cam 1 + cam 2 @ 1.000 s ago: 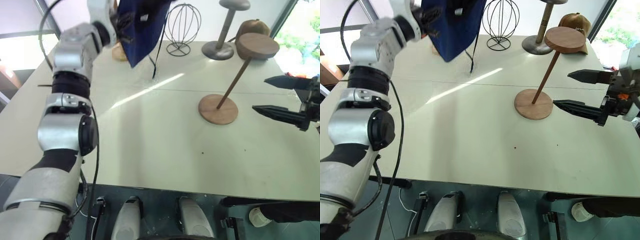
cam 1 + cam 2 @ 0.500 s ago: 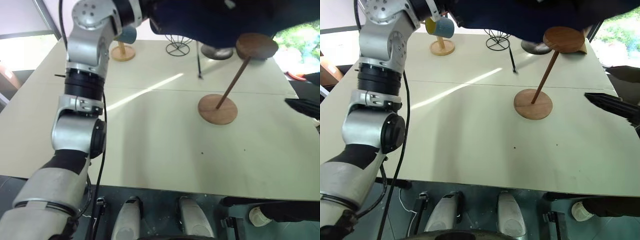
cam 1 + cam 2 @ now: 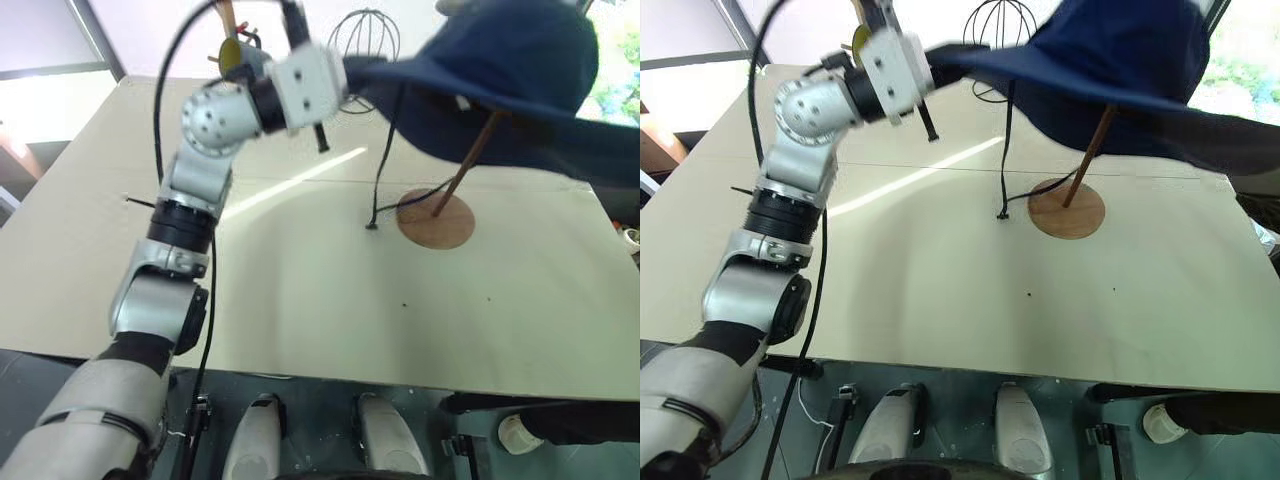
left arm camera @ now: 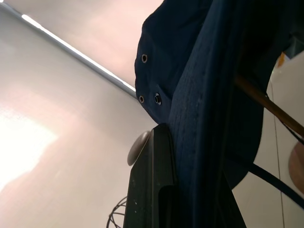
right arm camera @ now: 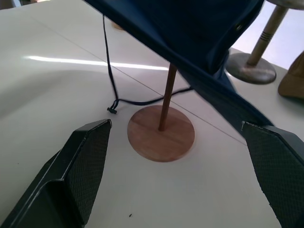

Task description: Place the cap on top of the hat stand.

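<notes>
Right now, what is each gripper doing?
Left gripper: shut on the cap brim.
Right gripper: open, holding nothing.

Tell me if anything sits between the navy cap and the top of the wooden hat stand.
Nothing visible does. The cap, pinched at its brim by the left gripper, already drapes over the hat stand; its disc top is hidden underneath.

Beige table [image 3: 300, 300] w/ hat stand [image 3: 434, 219], wire stand [image 3: 365, 35]
</notes>
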Controlling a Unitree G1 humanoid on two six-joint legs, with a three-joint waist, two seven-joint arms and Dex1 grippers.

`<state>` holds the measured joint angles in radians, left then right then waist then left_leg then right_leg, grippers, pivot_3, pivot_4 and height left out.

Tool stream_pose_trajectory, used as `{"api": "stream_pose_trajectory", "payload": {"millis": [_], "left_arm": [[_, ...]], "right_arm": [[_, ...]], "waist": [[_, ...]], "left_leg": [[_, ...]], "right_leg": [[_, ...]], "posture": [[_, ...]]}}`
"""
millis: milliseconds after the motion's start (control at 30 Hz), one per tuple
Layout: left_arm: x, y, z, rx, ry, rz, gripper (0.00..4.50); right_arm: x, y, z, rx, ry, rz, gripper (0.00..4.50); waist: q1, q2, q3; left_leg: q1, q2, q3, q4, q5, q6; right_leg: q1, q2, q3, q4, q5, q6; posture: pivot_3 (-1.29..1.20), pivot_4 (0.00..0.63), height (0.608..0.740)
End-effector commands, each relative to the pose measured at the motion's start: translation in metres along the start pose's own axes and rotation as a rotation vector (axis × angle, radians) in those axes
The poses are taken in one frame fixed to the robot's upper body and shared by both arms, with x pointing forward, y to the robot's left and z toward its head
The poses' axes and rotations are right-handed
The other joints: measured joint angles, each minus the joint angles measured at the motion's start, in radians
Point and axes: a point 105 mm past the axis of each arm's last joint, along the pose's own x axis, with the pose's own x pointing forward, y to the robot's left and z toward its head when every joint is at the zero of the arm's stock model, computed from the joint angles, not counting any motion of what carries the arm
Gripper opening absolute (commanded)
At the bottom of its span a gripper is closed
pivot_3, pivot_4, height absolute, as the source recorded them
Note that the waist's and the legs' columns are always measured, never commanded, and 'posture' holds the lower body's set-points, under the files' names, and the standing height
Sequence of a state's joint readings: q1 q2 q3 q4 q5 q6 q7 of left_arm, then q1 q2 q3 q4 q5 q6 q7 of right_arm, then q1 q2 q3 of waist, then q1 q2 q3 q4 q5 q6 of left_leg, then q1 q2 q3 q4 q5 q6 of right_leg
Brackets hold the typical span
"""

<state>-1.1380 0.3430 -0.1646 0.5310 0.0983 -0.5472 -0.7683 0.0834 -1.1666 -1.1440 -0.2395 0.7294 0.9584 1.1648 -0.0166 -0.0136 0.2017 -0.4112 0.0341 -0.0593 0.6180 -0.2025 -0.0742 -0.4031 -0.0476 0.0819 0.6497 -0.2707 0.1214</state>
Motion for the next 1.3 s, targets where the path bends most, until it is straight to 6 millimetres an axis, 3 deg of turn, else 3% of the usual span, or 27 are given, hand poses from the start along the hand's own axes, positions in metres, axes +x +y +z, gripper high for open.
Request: {"api": "stream_pose_trajectory", "payload": {"millis": [33, 267, 500, 767, 933, 1067, 1267, 1300], "left_arm": [[-0.001, -0.016, 0.007, 0.167, -0.057, -0.038, 0.04], [-0.013, -0.063, -0.008, 0.322, -0.075, -0.173, 0.04], [-0.026, -0.099, -0.026, 0.483, -0.059, -0.299, 0.04], [-0.024, -0.092, -0.034, 0.539, -0.039, -0.260, 0.04], [-0.022, -0.079, -0.035, 0.553, -0.030, -0.222, 0.04], [-0.022, -0.075, -0.034, 0.561, -0.040, -0.220, 1.31], [-0.038, -0.076, -0.032, 0.561, -0.058, -0.253, 4.37], [-0.040, -0.077, -0.032, 0.561, -0.059, -0.257, 4.45]], "right_arm": [[-0.020, -0.001, 0.006, -0.009, -0.027, -0.054, 4.50], [-0.042, 0.005, 0.001, 0.015, -0.009, -0.098, 4.50], [-0.029, 0.007, 0.015, -0.004, -0.044, -0.057, 4.50], [-0.017, 0.003, 0.022, -0.006, -0.045, -0.029, 4.50], [-0.010, -0.002, 0.016, -0.011, -0.012, -0.028, 4.50], [-0.004, -0.004, 0.013, -0.017, -0.007, -0.021, 4.50], [0.006, -0.005, 0.008, -0.032, 0.007, 0.005, 4.50], [0.007, -0.005, 0.007, -0.035, 0.010, 0.009, 4.50]], "waist": [[0.001, 0.000, 0.000], [-0.003, 0.000, 0.000], [-0.004, 0.000, 0.000], [0.003, -0.001, 0.000], [-0.001, -0.001, 0.000], [-0.004, -0.001, -0.001], [-0.002, -0.001, 0.000], [-0.003, -0.001, -0.001]], "left_leg": [[0.000, 0.000, 0.000, 0.000, 0.000, 0.000], [0.000, 0.000, 0.000, 0.000, 0.000, 0.000], [0.001, 0.000, 0.000, 0.000, 0.000, 0.000], [0.000, 0.000, 0.000, 0.000, 0.000, 0.000], [0.000, 0.000, 0.000, -0.001, 0.000, 0.000], [0.000, 0.000, 0.000, -0.001, 0.000, 0.000], [0.000, 0.000, 0.000, -0.001, 0.000, 0.000], [0.000, 0.000, 0.000, -0.001, 0.000, 0.000]], "right_leg": [[0.000, 0.000, 0.000, -0.001, 0.000, 0.000], [0.000, 0.000, 0.000, -0.002, 0.000, 0.000], [0.000, 0.000, 0.000, -0.002, -0.002, 0.003], [0.000, -0.001, 0.000, -0.002, -0.001, 0.003], [0.000, -0.001, 0.000, -0.002, -0.001, 0.003], [0.000, 0.000, 0.000, -0.002, -0.001, 0.004], [0.000, -0.001, 0.000, -0.002, -0.001, 0.004], [0.000, -0.001, 0.000, -0.002, -0.001, 0.004]], "posture": [[0.00, 0.150, 0.740], [0.00, 0.150, 0.740], [0.00, 0.150, 0.740], [0.00, 0.150, 0.740], [0.00, 0.150, 0.740], [0.00, 0.150, 0.740], [0.00, 0.150, 0.740], [0.00, 0.150, 0.740]]}}
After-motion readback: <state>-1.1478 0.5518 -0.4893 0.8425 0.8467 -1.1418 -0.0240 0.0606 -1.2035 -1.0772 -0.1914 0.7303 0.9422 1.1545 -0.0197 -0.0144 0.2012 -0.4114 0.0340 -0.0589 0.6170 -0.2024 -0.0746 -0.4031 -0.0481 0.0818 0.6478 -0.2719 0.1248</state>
